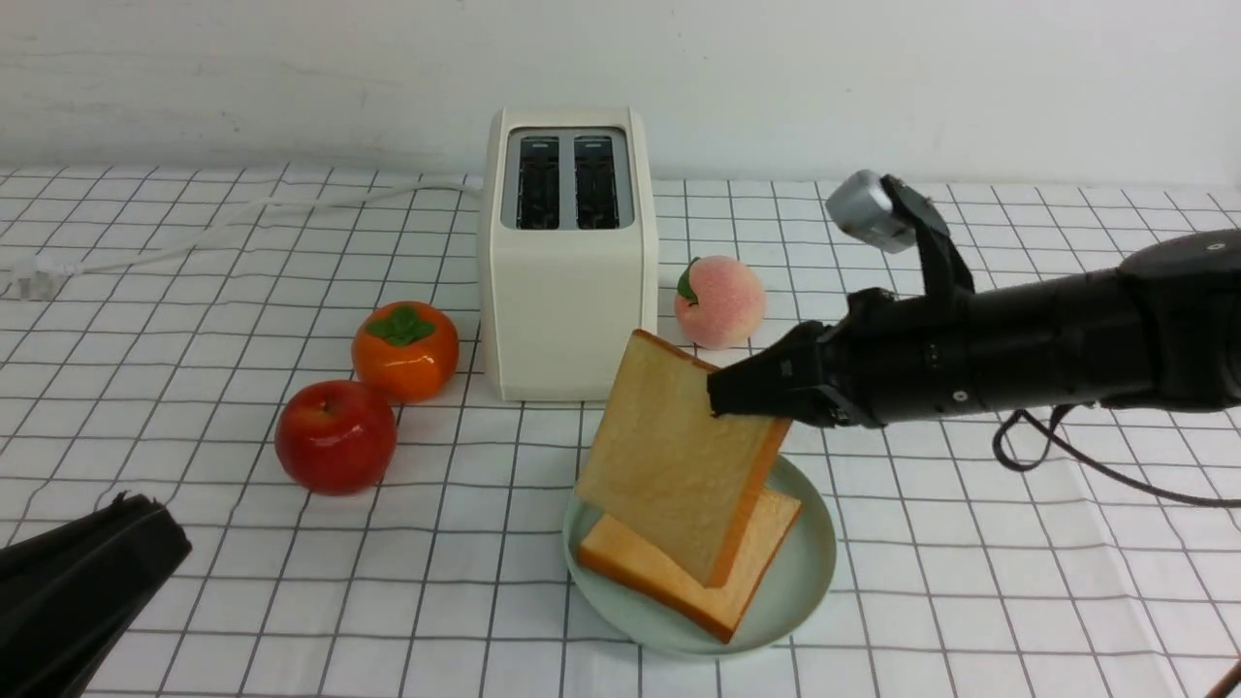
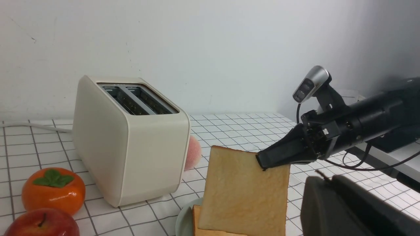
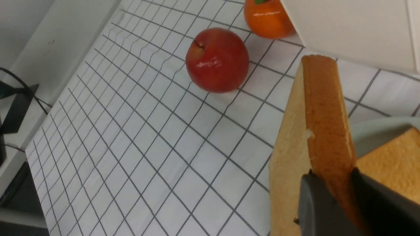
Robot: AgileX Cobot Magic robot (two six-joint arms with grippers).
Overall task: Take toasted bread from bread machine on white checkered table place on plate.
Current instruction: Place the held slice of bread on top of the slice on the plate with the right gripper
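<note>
Over the plate (image 1: 807, 580), the right gripper (image 1: 722, 396), clamped on the tilted toast (image 1: 669, 465), should ease it flat onto the lying slice (image 1: 630, 557) before releasing.

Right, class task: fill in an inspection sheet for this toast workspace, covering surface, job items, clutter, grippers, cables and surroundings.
Surface: white checkered table, slightly creased.
Job's things: bread machine upright, both slots look empty; one toast slice flat on the plate; second slice tilted over it, contact unclear.
Clutter: red apple, orange persimmon, peach, all near the bread machine.
Grippers: right gripper shut on the second slice's upper corner; left gripper shut, high at front left.
Cables: white cord from the bread machine; dark cable under the right arm.
Surroundings: plain white wall behind.
</note>
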